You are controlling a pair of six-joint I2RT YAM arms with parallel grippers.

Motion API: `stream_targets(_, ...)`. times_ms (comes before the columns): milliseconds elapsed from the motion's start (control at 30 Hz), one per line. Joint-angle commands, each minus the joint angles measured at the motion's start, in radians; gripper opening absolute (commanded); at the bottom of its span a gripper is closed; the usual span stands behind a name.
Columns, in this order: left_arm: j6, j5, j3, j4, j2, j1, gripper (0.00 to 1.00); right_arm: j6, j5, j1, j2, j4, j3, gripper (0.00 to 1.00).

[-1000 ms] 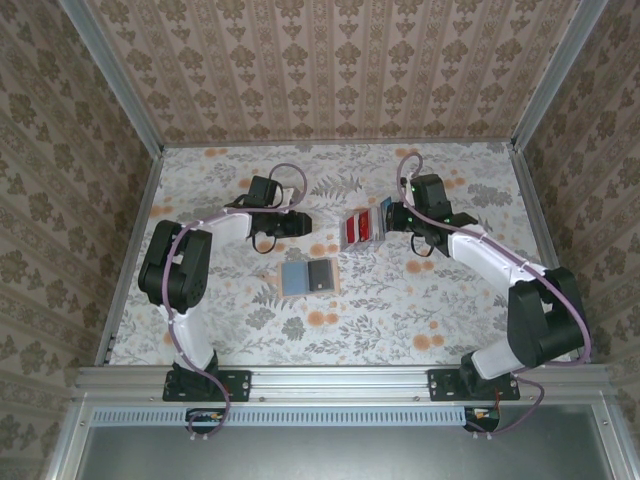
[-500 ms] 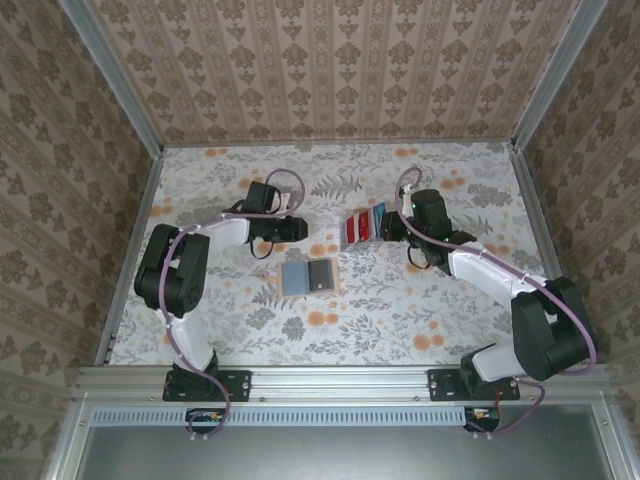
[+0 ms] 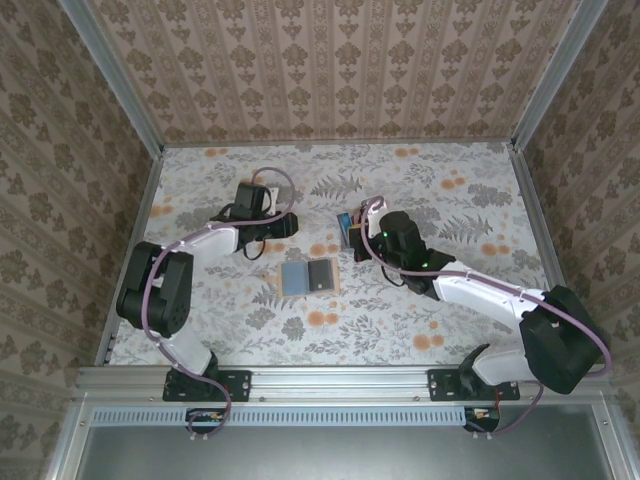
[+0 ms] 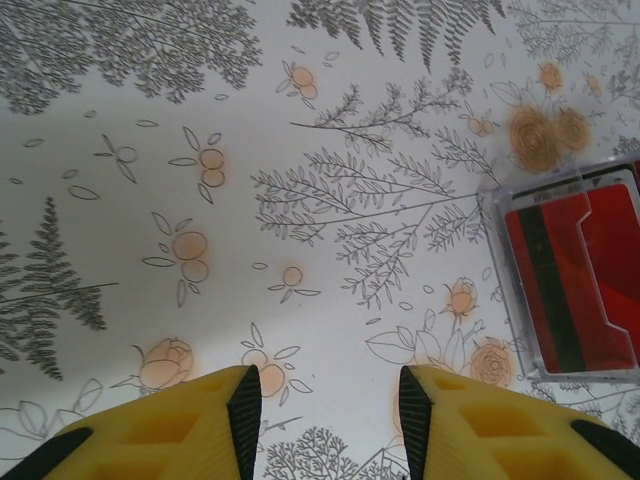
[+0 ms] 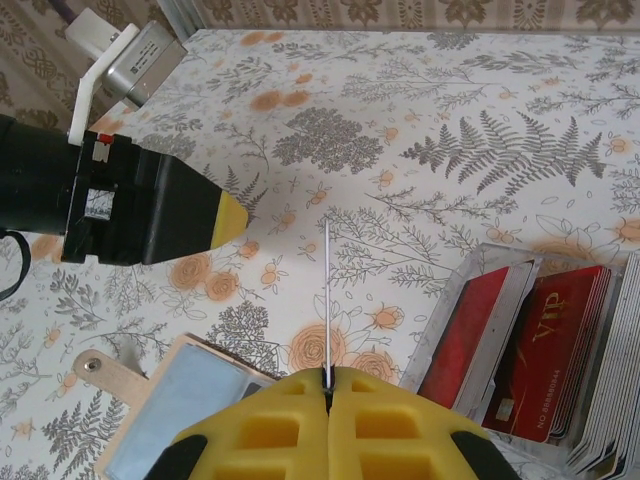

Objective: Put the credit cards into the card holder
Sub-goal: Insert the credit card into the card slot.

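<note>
Right tool (image 5: 328, 384) is closed on one credit card (image 5: 327, 300), pinched at its near edge. The card stands upright and edge-on to the wrist camera, so it reads as a thin white line. It is held above the bench (image 5: 420, 150), between the card holder (image 5: 180, 405) on the near left and the clear tray (image 4: 497, 290) on the right. The other credit cards (image 5: 545, 350) stand packed in that tray, mostly red. The card holder lies open and flat with its blue-grey pockets up and a tan tab sticking out. Left tool (image 4: 325, 400) is open with nothing between its pads, over bare bench, with the tray off to its right.

Handling, as a judgement:
- **Card:** light, thin, stiff and smooth plastic. It looks slippery and could pivot in a one-edge pinch. It might flex a little but isn't fragile. Gripping one edge leaves the far edge free to lead into a pocket.
- **Holder:** light and soft, and it will probably slide or fold when pushed. The best place to pin it looks like the tan outer flap, clear of the pocket mouth.
- **Pocket:** the mouth looks tight, so the card likely has to tip down nearly flat to the holder before sliding in.
</note>
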Motion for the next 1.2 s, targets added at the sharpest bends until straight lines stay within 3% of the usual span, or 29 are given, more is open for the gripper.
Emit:
stream_targets(0,0.009,-0.019,-0.017,0.000,-0.046,0.013,0.43,-0.020,0.054,0.025,0.010,0.023,0.023,0.06)
stream_targets(433,0.063,-0.064,-0.191,-0.105,-0.260,0.023,0.43,0.095,-0.054,0.104,0.020,0.001,-0.005,0.07)
stream_targets(833,0.032,-0.100,-0.412,-0.077,-0.407,0.028,0.43,0.196,-0.110,0.203,0.197,0.028,0.065,0.07)
stream_targets(967,0.045,-0.054,-0.377,-0.082,-0.374,0.030,0.42,0.246,-0.152,0.203,0.256,0.041,0.084,0.07)
stream_targets(1167,0.038,-0.003,-0.390,0.005,-0.276,0.031,0.40,0.258,-0.104,0.196,0.264,-0.003,0.096,0.07)
